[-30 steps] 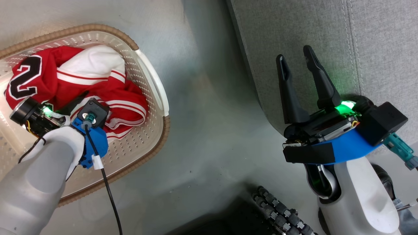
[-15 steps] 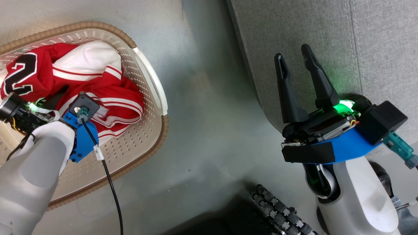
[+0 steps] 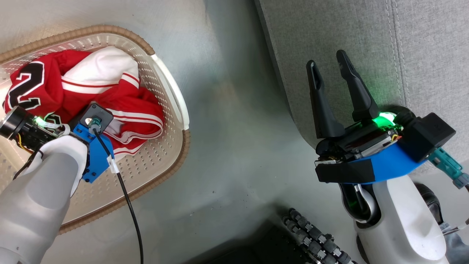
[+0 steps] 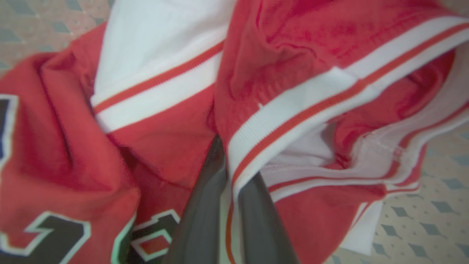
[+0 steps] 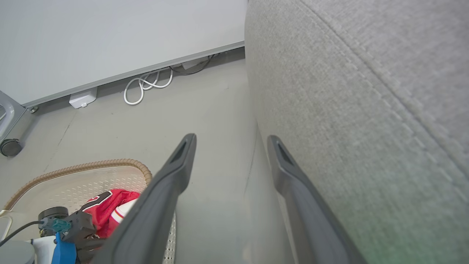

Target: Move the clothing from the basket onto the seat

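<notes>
The clothing (image 3: 128, 106), red with white stripes and a black number, lies bunched in the cream perforated basket (image 3: 170, 84) on the floor. My left gripper (image 4: 232, 165) is down in that pile. Its two dark fingers stand close together, shut on a white-and-red striped band of the clothing (image 4: 285, 47). In the head view the left wrist covers those fingers. My right gripper (image 3: 326, 60) is open and empty, held over the front edge of the light-grey seat (image 3: 348, 29). The right wrist view has that right gripper (image 5: 231, 139) beside the seat (image 5: 366, 91), with the basket (image 5: 91, 167) and the clothing (image 5: 106, 209) low on the left.
Grey floor separates the basket from the seat. A black cable (image 3: 124, 198) trails from my left wrist over the basket rim. A black ribbed conduit (image 3: 311, 238) lies at the bottom. A looped white cable (image 5: 146, 86) and a caster wheel (image 5: 9, 146) sit by the far wall.
My left wrist has shifted to the left over the clothing, and the folds beneath it have bunched slightly. The right gripper stands as before, open by the seat.
</notes>
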`<state>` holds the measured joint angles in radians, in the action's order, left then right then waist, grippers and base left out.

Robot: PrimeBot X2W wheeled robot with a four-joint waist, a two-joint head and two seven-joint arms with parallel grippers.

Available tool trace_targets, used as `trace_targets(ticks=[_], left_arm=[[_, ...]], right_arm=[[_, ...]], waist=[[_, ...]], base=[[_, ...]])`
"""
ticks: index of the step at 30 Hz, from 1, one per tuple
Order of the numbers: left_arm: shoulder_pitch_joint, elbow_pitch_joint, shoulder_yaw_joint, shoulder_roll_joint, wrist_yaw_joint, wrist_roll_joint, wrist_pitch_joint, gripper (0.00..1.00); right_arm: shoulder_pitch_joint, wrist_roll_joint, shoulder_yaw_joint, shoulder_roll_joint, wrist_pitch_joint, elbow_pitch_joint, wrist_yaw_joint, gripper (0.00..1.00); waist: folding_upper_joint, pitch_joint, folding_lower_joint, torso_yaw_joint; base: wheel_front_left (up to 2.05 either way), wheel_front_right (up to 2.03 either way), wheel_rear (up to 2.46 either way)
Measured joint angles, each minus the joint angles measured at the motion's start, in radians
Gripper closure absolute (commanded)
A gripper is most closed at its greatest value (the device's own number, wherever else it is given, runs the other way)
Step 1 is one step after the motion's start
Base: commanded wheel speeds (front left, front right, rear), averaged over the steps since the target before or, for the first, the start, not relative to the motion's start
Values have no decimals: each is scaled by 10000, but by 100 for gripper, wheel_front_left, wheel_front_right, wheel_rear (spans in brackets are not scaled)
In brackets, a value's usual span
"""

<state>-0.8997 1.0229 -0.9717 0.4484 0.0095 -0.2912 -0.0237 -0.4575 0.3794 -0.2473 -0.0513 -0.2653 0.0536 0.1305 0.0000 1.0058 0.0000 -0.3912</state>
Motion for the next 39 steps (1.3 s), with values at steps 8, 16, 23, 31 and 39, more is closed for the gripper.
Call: trace_targets(ticks=[8,16,23,31,39], left_arm=[[1,77,-48,-81,-73,-157,-90,100],[34,186,-56,-437,-104,-376,-353,100],[221,443,63,-1164,-173,-759,-943,100],[912,993,221,-1944,-466,-1306,-1764,100],[1849,1170,245,-2696,-894,-1670,-2266,100]], right_arm=[[0,-17,21,2,0,35,0,0],[-20,-245,201,12,12,132,2,0],[-10,-694,554,8,12,207,2,0],[368,-1260,976,10,12,366,2,0],[1070,-1772,1383,10,13,623,2,0]], waist=[[0,-87,0,57],[0,-454,0,235],[0,-1239,0,607],[0,-2687,0,1102],[1,-4478,-1,1667]], base=[[0,0,0],[0,0,0],[0,0,0],[0,0,0],[0,0,0]])
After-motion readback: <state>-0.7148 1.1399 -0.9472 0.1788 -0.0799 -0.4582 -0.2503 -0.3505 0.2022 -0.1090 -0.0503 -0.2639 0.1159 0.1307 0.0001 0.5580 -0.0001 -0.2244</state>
